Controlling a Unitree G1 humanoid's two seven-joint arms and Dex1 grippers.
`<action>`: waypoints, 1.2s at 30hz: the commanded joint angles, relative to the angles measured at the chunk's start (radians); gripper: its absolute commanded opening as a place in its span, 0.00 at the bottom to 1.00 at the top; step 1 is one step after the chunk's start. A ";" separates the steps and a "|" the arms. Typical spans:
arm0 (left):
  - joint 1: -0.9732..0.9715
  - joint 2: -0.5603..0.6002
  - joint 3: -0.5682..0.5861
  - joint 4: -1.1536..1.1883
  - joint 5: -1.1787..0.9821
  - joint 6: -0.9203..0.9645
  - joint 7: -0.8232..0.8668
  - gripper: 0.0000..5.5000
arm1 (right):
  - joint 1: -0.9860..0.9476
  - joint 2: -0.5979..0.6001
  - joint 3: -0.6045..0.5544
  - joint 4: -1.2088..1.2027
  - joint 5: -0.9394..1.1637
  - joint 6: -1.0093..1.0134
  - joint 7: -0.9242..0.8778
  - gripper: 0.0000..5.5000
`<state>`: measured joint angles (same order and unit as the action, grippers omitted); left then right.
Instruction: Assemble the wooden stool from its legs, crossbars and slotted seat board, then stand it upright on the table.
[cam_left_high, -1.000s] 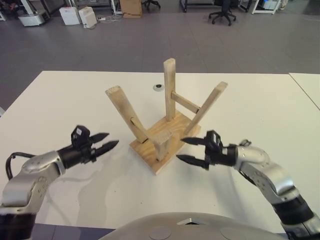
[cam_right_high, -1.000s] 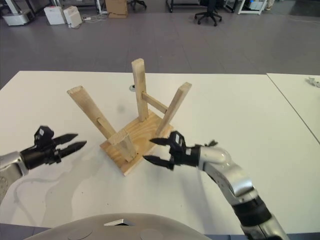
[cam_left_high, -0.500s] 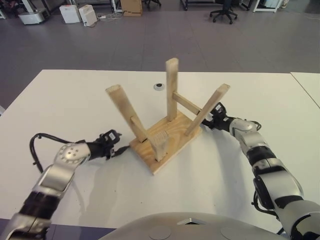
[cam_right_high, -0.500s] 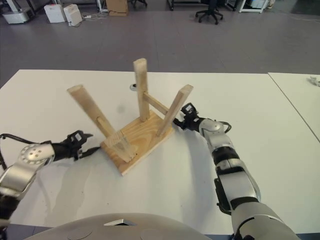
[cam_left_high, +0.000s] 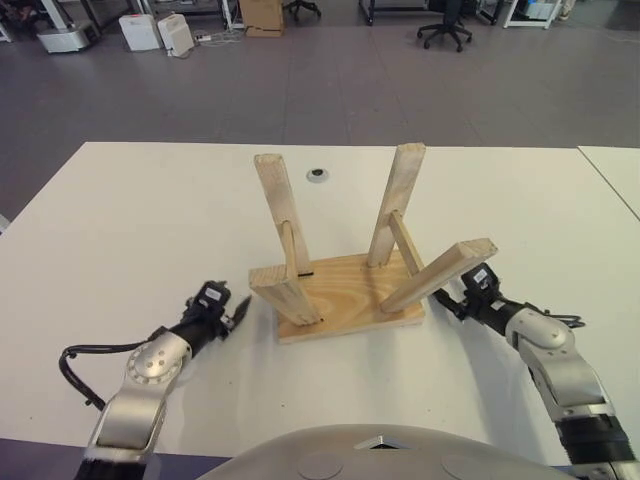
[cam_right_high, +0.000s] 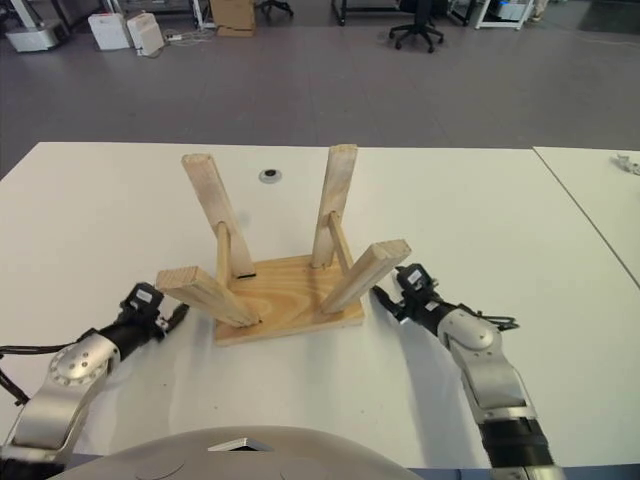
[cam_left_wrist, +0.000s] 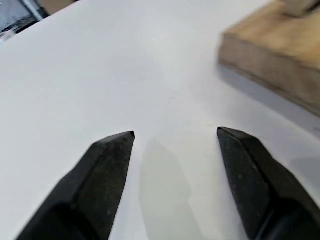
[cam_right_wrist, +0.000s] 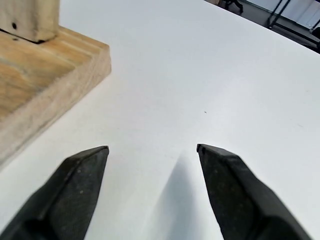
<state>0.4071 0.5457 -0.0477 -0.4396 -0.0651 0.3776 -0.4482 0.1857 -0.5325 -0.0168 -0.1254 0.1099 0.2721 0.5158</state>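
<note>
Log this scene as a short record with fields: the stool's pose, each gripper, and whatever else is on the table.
Stool: pale wooden stool upside down, four splayed legs pointing up
Seat: flat wooden seat board lying on the white table
Left gripper: open, empty, low over the table just off the board's left edge
Right gripper: open, empty, low over the table by the board's right corner
Other: small dark round disc on the table behind the stool
Task state: legs fitted, stool not yet stood upright
</note>
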 joint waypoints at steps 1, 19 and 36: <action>0.111 0.125 -0.062 -0.177 0.056 0.172 -0.071 0.55 | 0.134 -0.027 0.000 -0.146 -0.003 0.109 0.006 0.60; -0.123 -0.044 0.033 -0.421 -0.320 0.461 -0.165 0.55 | 0.003 0.039 0.011 -0.519 0.331 0.449 0.068 0.60; -0.154 0.133 0.213 -0.483 -0.454 0.527 -0.238 0.55 | 0.005 -0.160 -0.160 -0.561 0.420 0.482 0.147 0.60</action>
<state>0.2306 0.6446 0.1953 -0.9340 -0.4766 0.9623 -0.6037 0.1780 -0.6502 -0.2303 -0.7066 0.5437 0.8014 0.5891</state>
